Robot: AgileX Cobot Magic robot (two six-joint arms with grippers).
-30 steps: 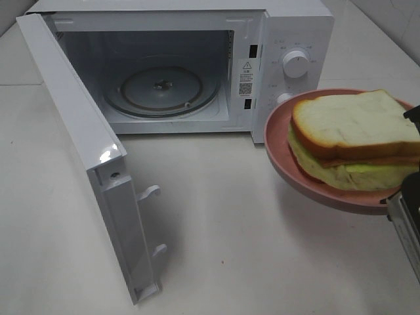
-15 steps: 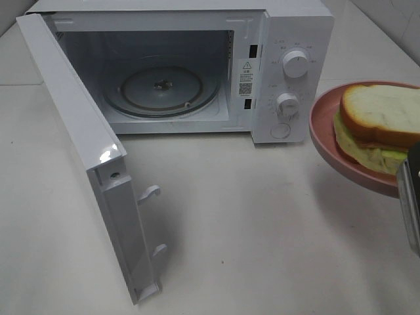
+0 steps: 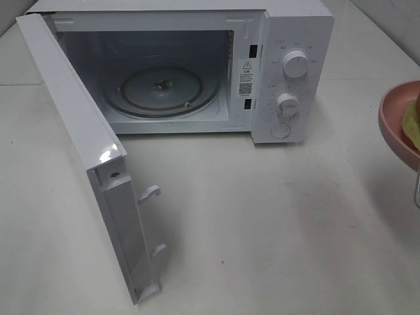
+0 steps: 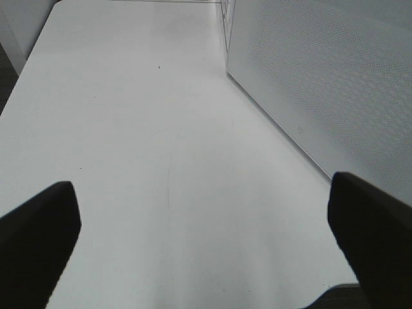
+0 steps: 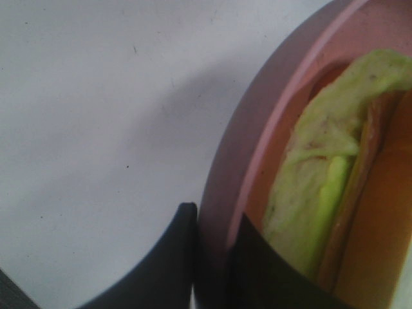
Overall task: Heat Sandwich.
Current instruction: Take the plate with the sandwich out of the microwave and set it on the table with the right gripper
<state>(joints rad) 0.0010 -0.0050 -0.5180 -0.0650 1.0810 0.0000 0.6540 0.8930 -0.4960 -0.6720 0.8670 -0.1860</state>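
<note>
The white microwave (image 3: pixel 289 72) stands at the back with its door (image 3: pixel 85 157) swung wide open to the left and the glass turntable (image 3: pixel 161 88) bare. At the right edge of the exterior view only a slice of the pink plate (image 3: pixel 396 121) and a sliver of the sandwich (image 3: pixel 413 119) show. In the right wrist view my right gripper (image 5: pixel 215 257) is shut on the plate's rim (image 5: pixel 248 141), and the sandwich (image 5: pixel 315 206) lies on the plate with its pale green layer facing the camera. My left gripper (image 4: pixel 203 244) is open over bare table beside the microwave door (image 4: pixel 322 77).
The pale tabletop (image 3: pixel 262 230) stretches in front of the microwave. The open door juts toward the front left, with two latch hooks (image 3: pixel 149 192) on its edge. The control knobs (image 3: pixel 295 64) sit on the microwave's right panel. A tiled wall runs behind at the right.
The plate with the sandwich has moved right, from in front of the microwave's knobs to nearly out of the exterior view. The microwave and its door have not moved.
</note>
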